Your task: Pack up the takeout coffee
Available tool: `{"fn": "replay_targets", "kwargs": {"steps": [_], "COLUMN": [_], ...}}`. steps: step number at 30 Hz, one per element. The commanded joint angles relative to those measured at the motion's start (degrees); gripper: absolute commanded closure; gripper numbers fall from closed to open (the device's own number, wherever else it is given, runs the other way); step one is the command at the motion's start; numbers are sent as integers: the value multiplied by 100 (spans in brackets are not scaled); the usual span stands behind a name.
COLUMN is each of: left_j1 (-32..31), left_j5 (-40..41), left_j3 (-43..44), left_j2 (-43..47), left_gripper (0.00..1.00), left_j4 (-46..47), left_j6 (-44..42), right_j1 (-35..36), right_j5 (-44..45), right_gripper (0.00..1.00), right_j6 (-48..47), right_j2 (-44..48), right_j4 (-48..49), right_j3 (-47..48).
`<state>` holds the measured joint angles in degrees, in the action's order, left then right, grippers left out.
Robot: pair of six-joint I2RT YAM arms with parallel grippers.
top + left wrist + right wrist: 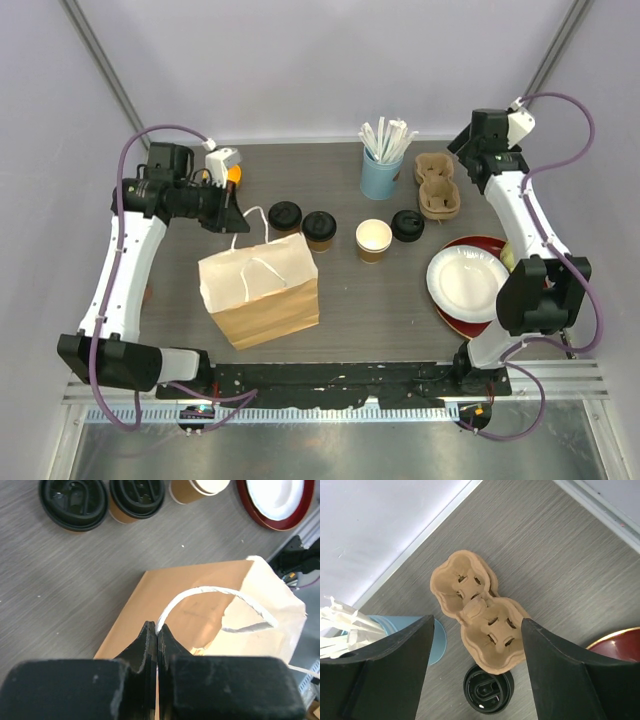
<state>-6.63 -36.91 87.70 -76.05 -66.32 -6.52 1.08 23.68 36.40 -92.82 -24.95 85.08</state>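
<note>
Two kraft-brown takeout coffee cups with black lids (285, 217) (319, 229) stand side by side behind a brown paper bag (258, 290) that stands on the table. A third brown cup (373, 240) stands open, white inside, with a loose black lid (407, 225) to its right. My left gripper (237, 215) is shut on the bag's white handle (158, 628) at the bag's (200, 600) far edge. The lidded cups (74, 502) (136, 497) lie beyond it. My right gripper (477, 620) hangs open above a brown cardboard cup carrier (477, 615), not touching it; the black lid (488, 688) sits just past the carrier.
A light-blue cup of white wrapped straws (382, 170) stands at the back, left of the cup carrier (438, 185). A white plate on a red plate (468, 282) lies at the right, near the right arm's base. An orange object (234, 174) sits behind the left wrist.
</note>
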Motion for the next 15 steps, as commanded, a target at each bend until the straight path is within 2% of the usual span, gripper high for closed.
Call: {"fn": "replay_targets", "kwargs": {"steps": [1, 5, 7, 9, 12, 15], "left_j1": [4, 4, 13, 4, 4, 4], "left_j5": [-782, -766, -626, -581, -502, -537], "left_j3": [-104, 10, 168, 369, 458, 432], "left_j2": [432, 425, 398, 337, 267, 284], "left_gripper": [100, 100, 100, 100, 100, 100], "left_j4": [207, -11, -135, -336, -644, -671], "left_j6": [-24, -234, -174, -479, -744, -719], "right_j1": [-38, -213, -222, -275, -599, -820], "right_j5": [208, 49, -21, -109, -758, -1225], "right_gripper": [25, 32, 35, 36, 40, 43], "right_j6": [-106, -747, -1115, -1371, -1742, -1908], "right_j2": [142, -569, -1173, -1519, -1994, -2197], "right_j4": [-1045, -1933, -2837, -3626, -4086, -4115], "right_j3": [728, 1850, 2423, 3214, 3629, 3507]}}
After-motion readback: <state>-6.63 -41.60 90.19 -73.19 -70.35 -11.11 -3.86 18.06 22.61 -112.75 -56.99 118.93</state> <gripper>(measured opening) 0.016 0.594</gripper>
